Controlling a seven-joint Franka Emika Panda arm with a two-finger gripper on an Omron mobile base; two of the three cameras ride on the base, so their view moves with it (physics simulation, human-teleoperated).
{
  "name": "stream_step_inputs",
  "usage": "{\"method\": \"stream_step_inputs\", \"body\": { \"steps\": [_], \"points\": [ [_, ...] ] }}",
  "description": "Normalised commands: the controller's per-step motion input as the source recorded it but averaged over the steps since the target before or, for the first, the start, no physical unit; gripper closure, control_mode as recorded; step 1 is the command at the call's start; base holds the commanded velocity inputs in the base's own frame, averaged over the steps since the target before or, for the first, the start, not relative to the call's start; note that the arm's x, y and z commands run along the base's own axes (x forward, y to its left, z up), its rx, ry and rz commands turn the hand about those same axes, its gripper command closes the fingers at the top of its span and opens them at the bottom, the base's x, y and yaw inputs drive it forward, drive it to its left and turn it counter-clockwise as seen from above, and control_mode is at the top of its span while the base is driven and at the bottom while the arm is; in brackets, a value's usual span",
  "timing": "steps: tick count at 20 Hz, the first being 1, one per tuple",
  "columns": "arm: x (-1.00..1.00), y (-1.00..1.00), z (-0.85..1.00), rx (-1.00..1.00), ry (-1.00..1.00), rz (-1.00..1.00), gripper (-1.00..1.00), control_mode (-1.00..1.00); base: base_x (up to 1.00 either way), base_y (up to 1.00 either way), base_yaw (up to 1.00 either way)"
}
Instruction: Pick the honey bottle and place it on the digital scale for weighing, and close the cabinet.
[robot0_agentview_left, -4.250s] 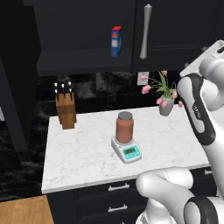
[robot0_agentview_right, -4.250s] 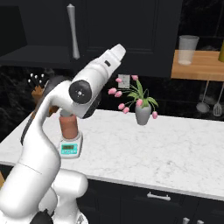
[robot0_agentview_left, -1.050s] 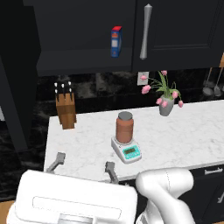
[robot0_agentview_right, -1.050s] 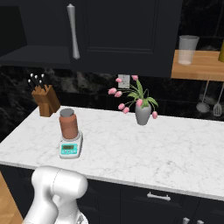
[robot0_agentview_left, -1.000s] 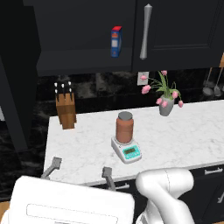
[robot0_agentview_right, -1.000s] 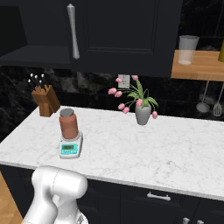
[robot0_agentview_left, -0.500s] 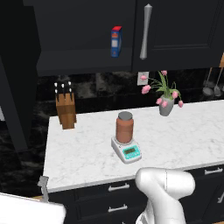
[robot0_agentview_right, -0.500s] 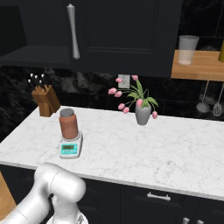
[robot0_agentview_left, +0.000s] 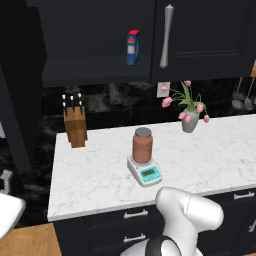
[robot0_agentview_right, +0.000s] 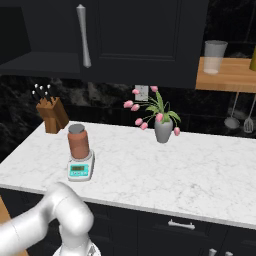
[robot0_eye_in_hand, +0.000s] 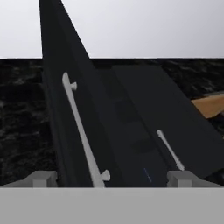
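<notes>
The honey bottle (robot0_agentview_left: 142, 146) (robot0_agentview_right: 78, 141), a reddish-brown jar with a grey lid, stands upright on the digital scale (robot0_agentview_left: 145, 173) (robot0_agentview_right: 80, 169) on the marble counter. The black cabinet (robot0_agentview_left: 205, 35) (robot0_agentview_right: 145, 40) above has its right door shut and its left door (robot0_agentview_left: 22, 95) swung open. In the hand view my gripper (robot0_eye_in_hand: 113, 180) is open and holds nothing. It faces the open door's long silver handle (robot0_eye_in_hand: 81, 131) at close range. My hand (robot0_agentview_left: 7, 212) sits low at the left edge of the left base view, well away from the bottle.
A blue carton (robot0_agentview_left: 132, 48) stands inside the open cabinet. A knife block (robot0_agentview_left: 75, 125) (robot0_agentview_right: 53, 114) and a vase of pink tulips (robot0_agentview_left: 189, 116) (robot0_agentview_right: 162, 126) stand on the counter (robot0_agentview_left: 90, 185). A glass (robot0_agentview_right: 215, 56) sits on a wooden shelf. Dark drawers (robot0_agentview_right: 180, 227) run below.
My hand has swung from the bottom middle of the left base view out to its left edge. The bottle, the scale and the cabinet doors stay as they were.
</notes>
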Motion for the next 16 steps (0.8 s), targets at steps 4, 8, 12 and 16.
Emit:
{"method": "stream_step_inputs", "body": {
  "steps": [4,8,12,16],
  "points": [
    [1.00,0.40,-0.18,-0.01,0.09,0.00,-1.00,-1.00,0.00,0.00,0.00],
    [1.00,0.41,-0.22,0.00,0.15,0.00,-1.00,-1.00,0.00,0.00,0.00],
    [0.76,-0.20,0.11,0.03,0.21,0.00,-1.00,-1.00,0.00,0.00,0.00],
    [0.19,-0.88,0.59,0.13,0.11,0.00,-1.00,-1.00,0.00,0.00,0.00]
  ]
}}
